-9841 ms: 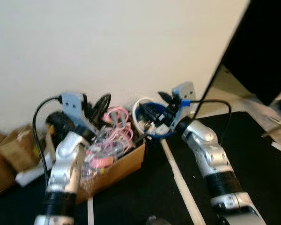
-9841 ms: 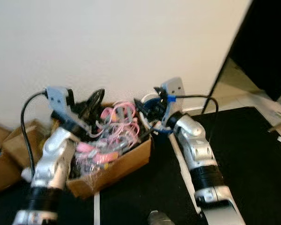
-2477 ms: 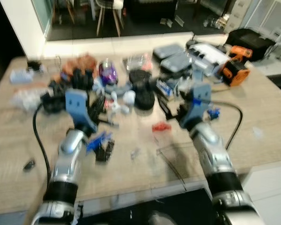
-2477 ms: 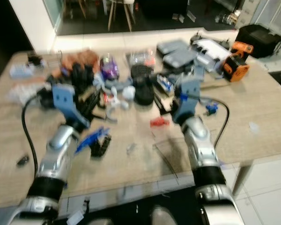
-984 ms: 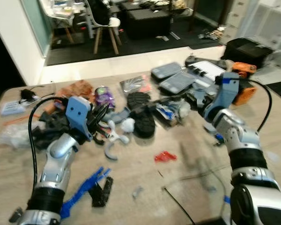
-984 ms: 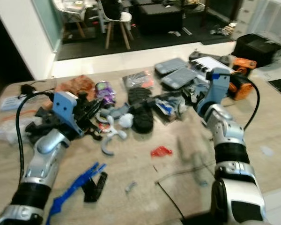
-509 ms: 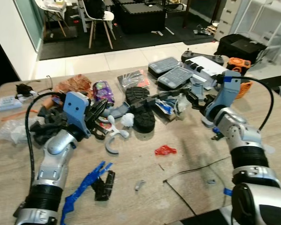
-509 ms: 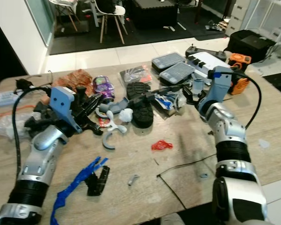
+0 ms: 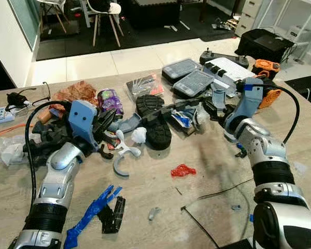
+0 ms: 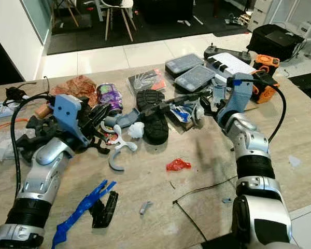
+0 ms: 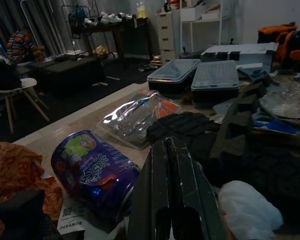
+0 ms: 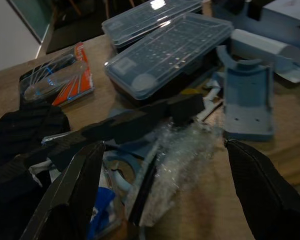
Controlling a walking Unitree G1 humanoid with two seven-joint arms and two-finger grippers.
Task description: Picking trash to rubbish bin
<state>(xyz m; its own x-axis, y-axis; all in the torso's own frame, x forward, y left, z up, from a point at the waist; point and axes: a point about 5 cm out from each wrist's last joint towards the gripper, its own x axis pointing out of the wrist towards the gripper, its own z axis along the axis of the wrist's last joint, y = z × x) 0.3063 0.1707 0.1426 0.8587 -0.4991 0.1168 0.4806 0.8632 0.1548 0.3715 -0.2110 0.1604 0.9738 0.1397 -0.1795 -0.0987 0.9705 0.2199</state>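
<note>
Trash litters a wooden table (image 9: 217, 155). My left gripper (image 11: 172, 170) hovers shut, holding nothing, just short of a purple can (image 11: 92, 170) and a white crumpled wad (image 11: 247, 205). In the left eye view it is at the table's left (image 9: 109, 122), by the can (image 9: 109, 101). My right gripper (image 12: 165, 190) is open wide, its fingers (image 12: 75, 185) on either side of a crumpled clear plastic wrap (image 12: 182, 150), close above it. From the head that gripper (image 9: 213, 107) is at the right of the pile. A red scrap (image 9: 183, 170) lies apart in the middle.
A black shoe sole (image 9: 154, 119), grey clips (image 9: 125, 151), a brown wrapper (image 9: 75, 92) and black parts crowd the centre and left. Clear-lidded cases (image 9: 189, 78) and an orange tool (image 9: 267, 67) sit at the back right. A blue plastic piece (image 9: 90, 210) and a black cable (image 9: 212, 197) lie near the front edge.
About ten seconds ago my left gripper was over a cardboard box of rubbish by a wall and my right over a round blue bin beside it; the view has since turned to this table. Over the last second the arms hardly moved.
</note>
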